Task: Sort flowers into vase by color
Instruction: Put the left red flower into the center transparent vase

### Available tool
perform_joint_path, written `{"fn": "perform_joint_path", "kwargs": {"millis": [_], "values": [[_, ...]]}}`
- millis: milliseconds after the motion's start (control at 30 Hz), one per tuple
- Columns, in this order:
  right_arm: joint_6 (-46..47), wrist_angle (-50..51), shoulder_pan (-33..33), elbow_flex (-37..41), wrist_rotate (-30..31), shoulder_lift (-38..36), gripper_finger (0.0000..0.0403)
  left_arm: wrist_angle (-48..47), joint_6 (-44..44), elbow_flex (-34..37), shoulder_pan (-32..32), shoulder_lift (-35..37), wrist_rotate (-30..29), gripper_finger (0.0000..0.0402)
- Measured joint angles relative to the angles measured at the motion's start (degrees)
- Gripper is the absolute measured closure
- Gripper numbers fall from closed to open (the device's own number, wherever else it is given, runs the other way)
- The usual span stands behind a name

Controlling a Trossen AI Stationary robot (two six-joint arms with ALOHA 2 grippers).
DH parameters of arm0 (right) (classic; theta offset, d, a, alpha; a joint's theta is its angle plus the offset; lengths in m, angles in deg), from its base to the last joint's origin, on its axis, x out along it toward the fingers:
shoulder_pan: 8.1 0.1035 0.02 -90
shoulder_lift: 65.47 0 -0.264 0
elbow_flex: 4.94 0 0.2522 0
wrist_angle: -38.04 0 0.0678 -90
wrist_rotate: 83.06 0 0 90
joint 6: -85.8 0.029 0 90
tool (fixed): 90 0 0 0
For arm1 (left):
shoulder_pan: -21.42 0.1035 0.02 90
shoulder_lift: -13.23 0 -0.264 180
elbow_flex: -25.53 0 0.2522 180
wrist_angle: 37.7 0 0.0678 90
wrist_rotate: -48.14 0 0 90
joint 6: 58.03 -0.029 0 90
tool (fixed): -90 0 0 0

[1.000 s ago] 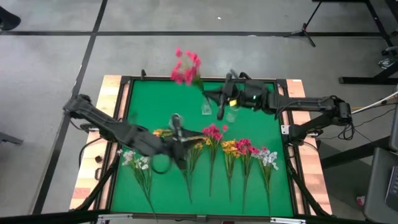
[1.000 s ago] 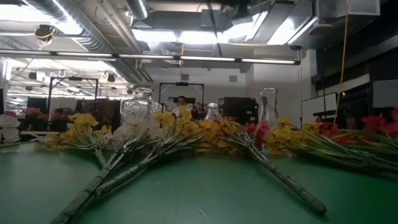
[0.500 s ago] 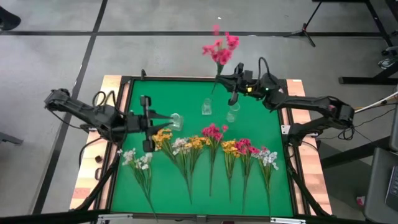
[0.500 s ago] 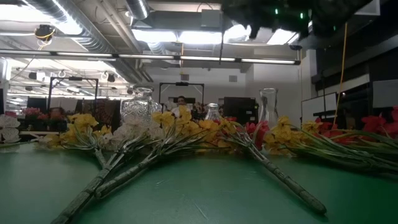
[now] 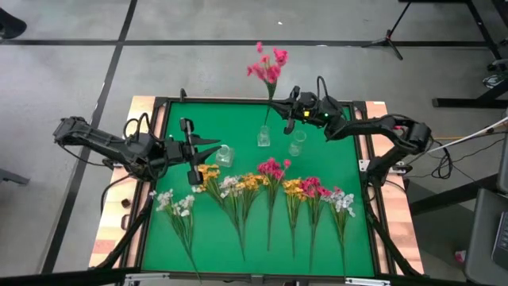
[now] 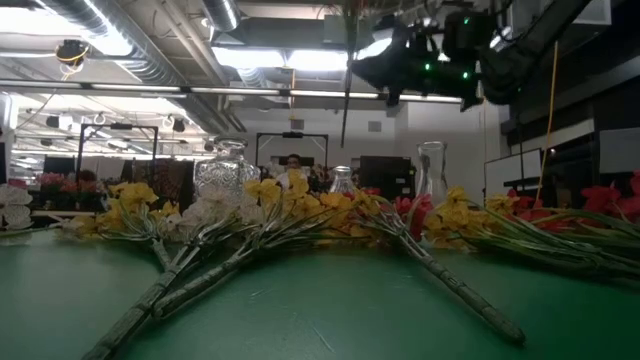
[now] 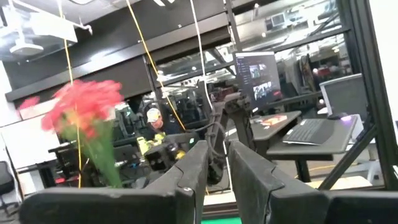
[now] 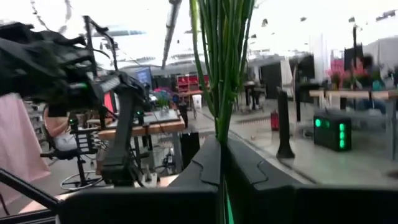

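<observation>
Since half a second ago the pink sprig has shifted a little toward the table's left, its blossoms now past the far edge above the middle glass vase. The right gripper has drawn in over the far edge of the green mat with it. The left gripper has hardly changed place, at the left of the mat just beside the round glass vase.

The right gripper is clamped on the pink sprig's green stems, which run upright between its fingers in the right wrist view. In the low view the stem hangs clear above the vases. The left gripper's fingers stand slightly apart and hold nothing.

A third glass vase stands just right of the middle one. The far half of the mat around the vases is open. The near half carries a row of laid flowers, blossoms toward the vases: white at the left, then yellow with white, pink, yellow with pink, and white with pink at the right. The mat is bordered by a black frame and wooden side boards.
</observation>
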Motion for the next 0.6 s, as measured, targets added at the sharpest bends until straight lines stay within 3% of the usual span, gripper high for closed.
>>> {"fn": "perform_joint_path", "kwargs": {"millis": [167,400,600], "values": [[0.60,-1.37,-0.87,0.00,-1.13,1.74,0.0398,-0.01,0.26,0.00,0.00,0.00,0.02,0.0337],[3.47,-0.68,-3.36,0.00,-8.09,1.97,0.0398,-0.55,1.65,-0.02,0.00,0.00,0.00,0.0337],[2.74,1.28,-3.98,0.00,-8.55,2.00,0.0395,-0.62,1.54,-0.02,0.00,0.00,0.00,0.0337]]}}
